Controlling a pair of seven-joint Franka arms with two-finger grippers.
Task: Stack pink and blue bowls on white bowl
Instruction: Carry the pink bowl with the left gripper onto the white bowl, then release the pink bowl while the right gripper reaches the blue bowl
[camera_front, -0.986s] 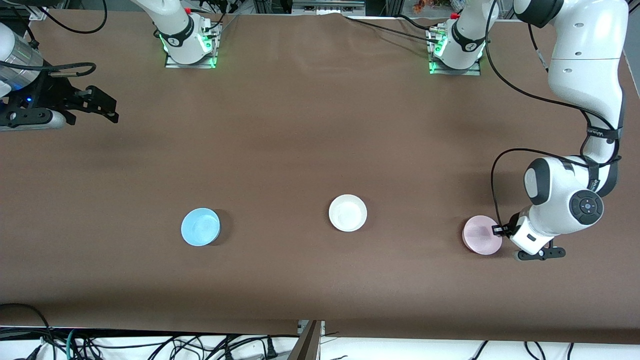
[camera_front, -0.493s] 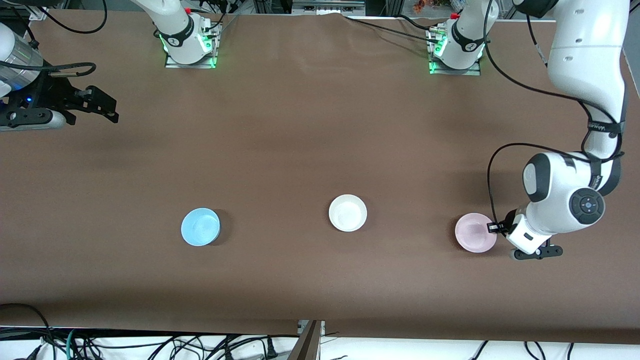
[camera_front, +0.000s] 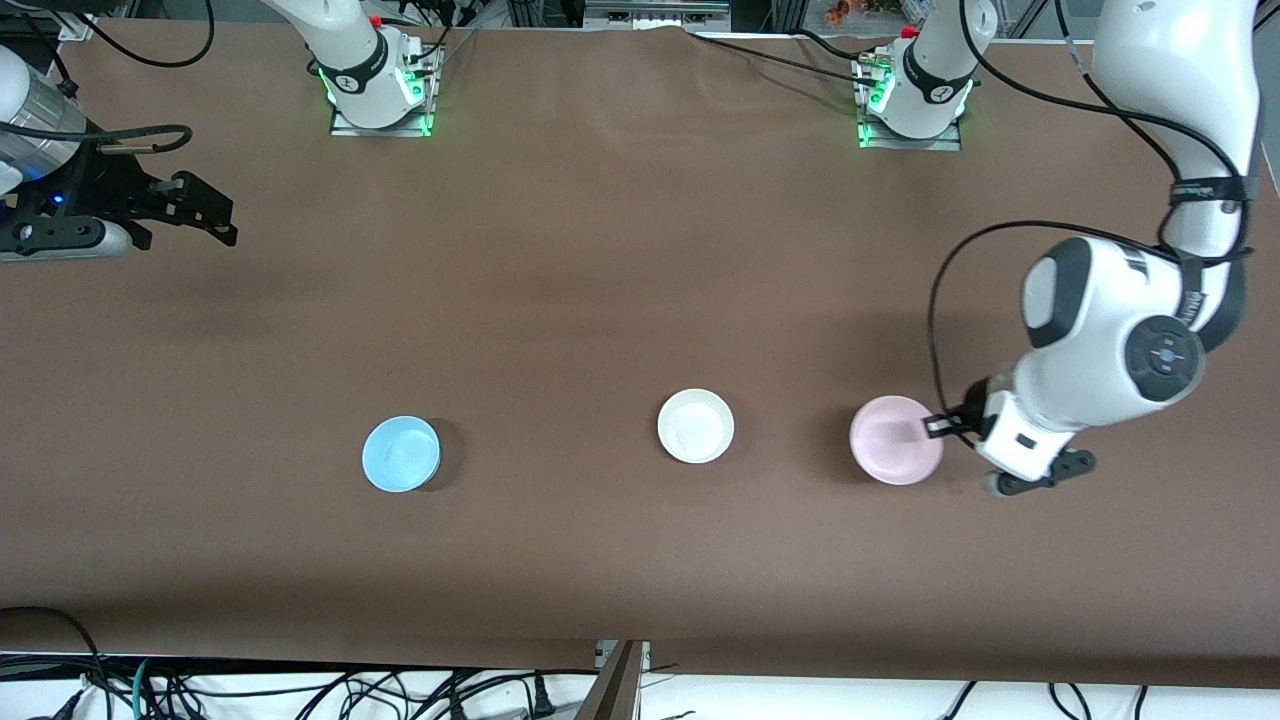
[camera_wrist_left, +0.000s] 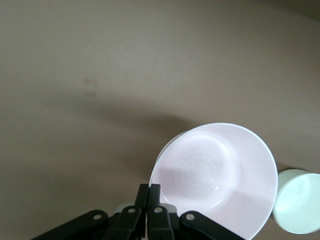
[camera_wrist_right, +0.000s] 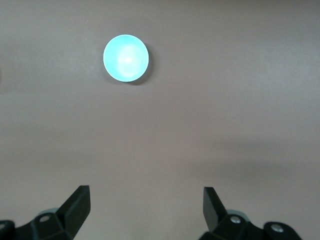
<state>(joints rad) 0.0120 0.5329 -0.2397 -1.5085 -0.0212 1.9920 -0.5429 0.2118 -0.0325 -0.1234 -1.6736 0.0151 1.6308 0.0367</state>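
The left gripper (camera_front: 937, 425) pinches the rim of the small round pale pink shallow bowl (camera_front: 893, 440), its fingers (camera_wrist_left: 152, 200) clamped together on the edge that faces the left arm's end of the table. The bowl hangs from that grip above the brown table (camera_front: 600, 280), tilted, with its hollow open toward the wrist camera; a shadow lies on the tabletop under it. In the left wrist view the pink bowl (camera_wrist_left: 220, 177) fills the space just ahead of the closed fingers, and the small round white shallow bowl (camera_wrist_left: 298, 201) shows just past its rim.

The white bowl (camera_front: 696, 426) sits on the table between the other two, apart from the pink bowl on the side toward the right arm's end. The small round light blue shallow bowl (camera_front: 401, 453) rests farther toward the right arm's end, well apart from the white one and slightly nearer the front camera.

The right gripper (camera_front: 215, 215) waits over the table's right-arm end, well away from all three bowls, its fingers (camera_wrist_right: 80, 202) spread wide and holding nothing. The blue bowl (camera_wrist_right: 126, 58) shows ahead of it in the right wrist view.
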